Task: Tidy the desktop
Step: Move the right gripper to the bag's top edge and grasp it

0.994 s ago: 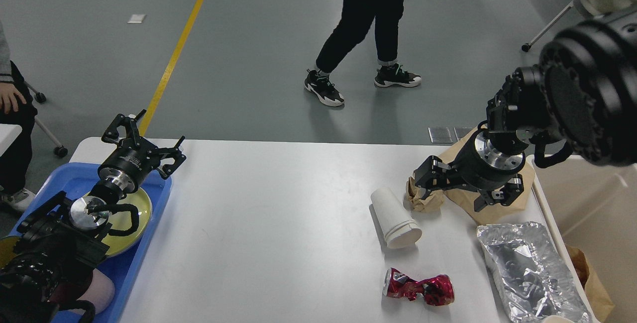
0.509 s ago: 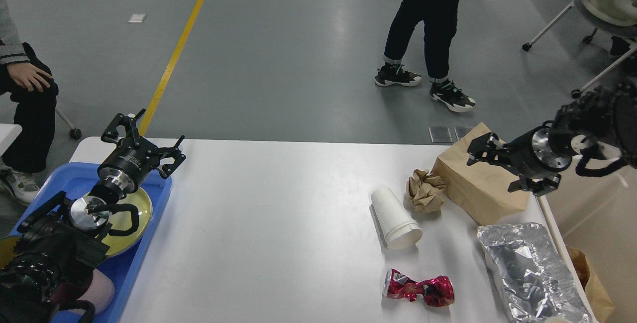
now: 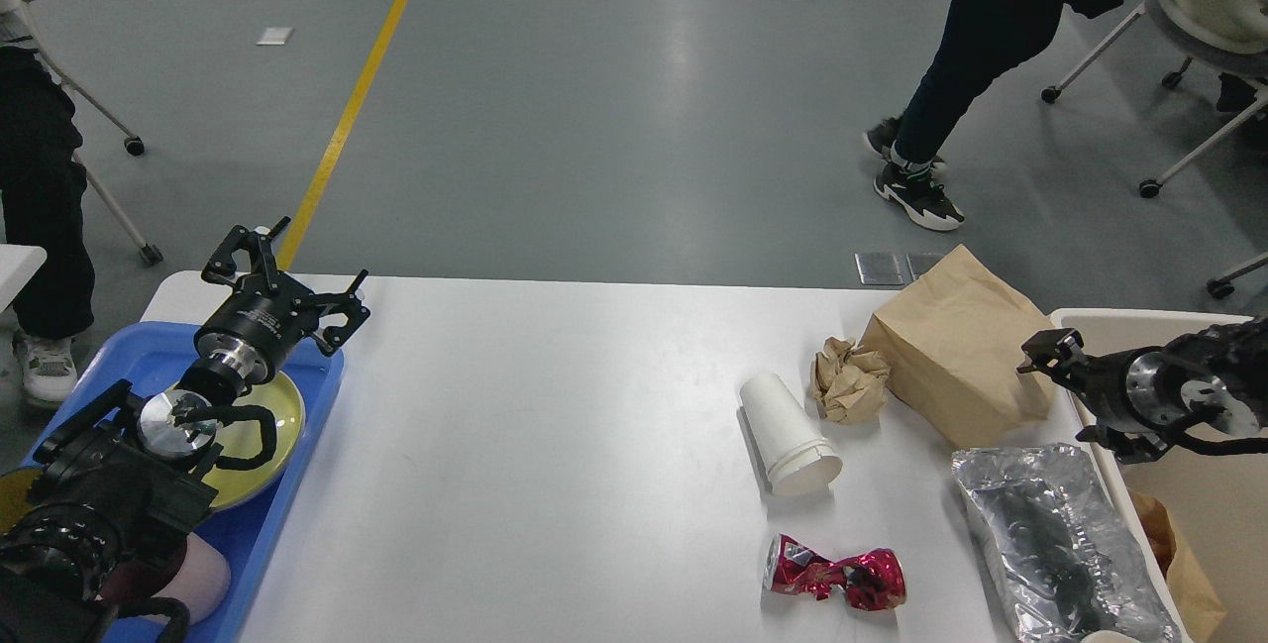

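Observation:
The white desktop (image 3: pixel 555 445) carries litter on its right half. A white cup (image 3: pixel 790 435) lies on its side, with a crumpled brown paper ball (image 3: pixel 847 380) and a brown paper bag (image 3: pixel 956 346) behind it. A crushed red can (image 3: pixel 835 579) and a silver foil bag (image 3: pixel 1050 534) lie nearer the front. My right gripper (image 3: pixel 1070 393) hangs at the table's right edge beside the paper bag, fingers spread and holding nothing. My left gripper (image 3: pixel 282 276) is open over the far left corner, above the tray's far rim.
A blue tray (image 3: pixel 297 484) at the left holds a yellow-green plate (image 3: pixel 260 425) and a pink item (image 3: pixel 198 574). A beige bin (image 3: pixel 1204 494) with brown paper (image 3: pixel 1179 564) inside stands off the right edge. A person (image 3: pixel 991 39) walks behind the table, near office chairs.
My right arm has pulled back to the right, from over the crumpled paper ball to the bin's rim, holding nothing. The person has walked right. The left arm has not moved.

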`<state>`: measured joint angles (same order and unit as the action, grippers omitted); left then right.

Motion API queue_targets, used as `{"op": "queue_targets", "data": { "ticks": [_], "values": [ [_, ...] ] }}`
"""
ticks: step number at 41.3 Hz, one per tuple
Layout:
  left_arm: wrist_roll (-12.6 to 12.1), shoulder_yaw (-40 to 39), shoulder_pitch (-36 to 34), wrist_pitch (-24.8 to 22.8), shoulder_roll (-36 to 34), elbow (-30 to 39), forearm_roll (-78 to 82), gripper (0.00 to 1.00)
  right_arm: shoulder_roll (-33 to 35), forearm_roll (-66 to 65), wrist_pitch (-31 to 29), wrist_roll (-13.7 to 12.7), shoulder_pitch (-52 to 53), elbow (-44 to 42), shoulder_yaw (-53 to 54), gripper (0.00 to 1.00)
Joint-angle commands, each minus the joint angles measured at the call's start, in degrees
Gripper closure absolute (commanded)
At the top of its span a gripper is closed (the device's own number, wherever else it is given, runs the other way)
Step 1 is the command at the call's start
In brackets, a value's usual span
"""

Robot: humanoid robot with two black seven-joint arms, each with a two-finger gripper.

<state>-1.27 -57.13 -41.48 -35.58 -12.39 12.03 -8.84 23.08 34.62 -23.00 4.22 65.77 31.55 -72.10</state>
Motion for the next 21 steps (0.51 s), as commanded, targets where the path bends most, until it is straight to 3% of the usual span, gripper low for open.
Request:
{"op": "queue_targets", "data": {
  "ticks": [1,3,7,11,12,15,16,21],
  "values": [
    [-0.05,0.00,0.00,-0.02,0.00,0.01,-0.04,0.00,-0.05,0.18,1.91,-1.58,-3.54,-3.95,8.01,0.00],
    [-0.05,0.00,0.00,-0.02,0.00,0.01,0.05,0.00,0.12,0.01,2.17,-3.33,-4.25,-4.13,12.32,0.02],
    [-0.05,0.00,0.00,-0.02,0.00,0.10,-0.04,0.00,0.12,-0.70,2.44,-5.79,-5.39,-4.22,17.51,0.26],
    [-0.05,0.00,0.00,-0.02,0.00,0.10,-0.04,0.00,-0.23,-0.61,2.61,-7.12,-5.48,-4.13,20.85,0.39],
    [-0.05,0.00,0.00,-0.02,0.00,0.10,-0.04,0.00,-0.40,-0.70,2.70,-7.12,-5.48,-4.13,21.12,0.49],
    [-0.05,0.00,0.00,-0.02,0.00,0.10,0.05,0.00,-0.49,-0.79,3.40,-7.12,-5.57,-4.13,21.21,0.95],
    [-0.05,0.00,0.00,-0.02,0.00,0.10,-0.04,0.00,-0.49,-0.87,3.75,-7.12,-5.48,-4.13,21.21,1.00],
    [-0.05,0.00,0.00,-0.02,0.00,0.10,0.05,0.00,-1.11,-1.05,5.25,-7.29,-5.22,-3.95,21.29,1.00]
  ]
}}
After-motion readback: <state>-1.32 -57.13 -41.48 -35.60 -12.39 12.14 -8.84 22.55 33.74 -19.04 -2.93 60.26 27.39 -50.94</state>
